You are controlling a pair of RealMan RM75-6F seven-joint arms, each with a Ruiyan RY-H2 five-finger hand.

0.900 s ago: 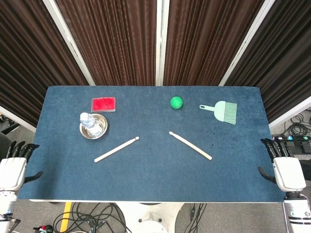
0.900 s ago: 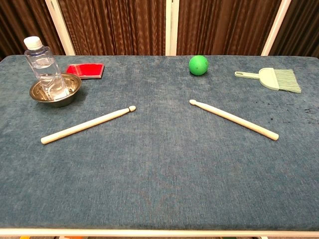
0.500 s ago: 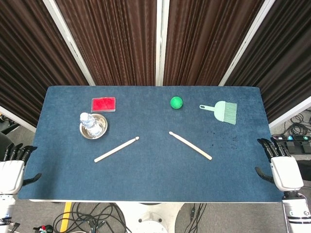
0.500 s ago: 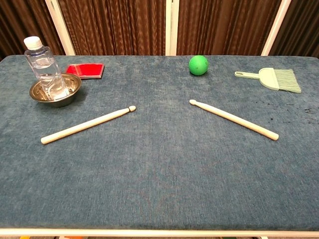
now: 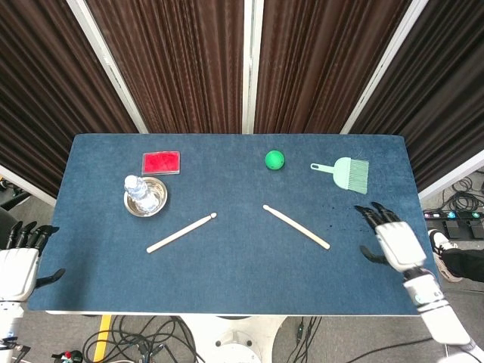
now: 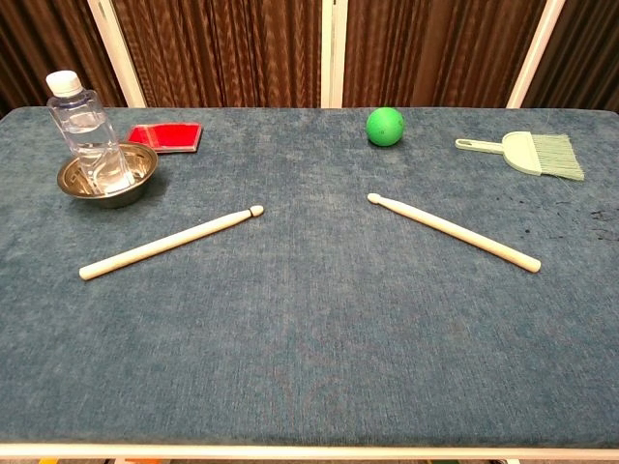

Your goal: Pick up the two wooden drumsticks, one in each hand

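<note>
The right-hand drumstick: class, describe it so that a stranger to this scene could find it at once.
Start at the blue table and go to its right half, below the green ball and the green brush. There a pale wooden drumstick lies flat, just left of the right hand. Unlike the other drumstick, it slopes down to the right with its tip at the upper left.

1. Table cloth (image 5: pixel 234 272): dark blue.
2. Two drumsticks (image 5: pixel 181 232) (image 5: pixel 296 226): pale wood.
3. Ball (image 5: pixel 274 159): bright green.
4. Brush (image 5: pixel 348 173): mint green.
5. Flat box (image 5: pixel 162 162): red.
6. Bowl (image 5: pixel 146 204): silvery; bottle (image 6: pixel 87 130) inside it: clear, white cap.
7. Hands (image 5: pixel 18 268) (image 5: pixel 395 242): white, black fingers.
8. Curtains (image 5: pixel 174 60) at 12 o'clock: dark brown, white strips.
</note>
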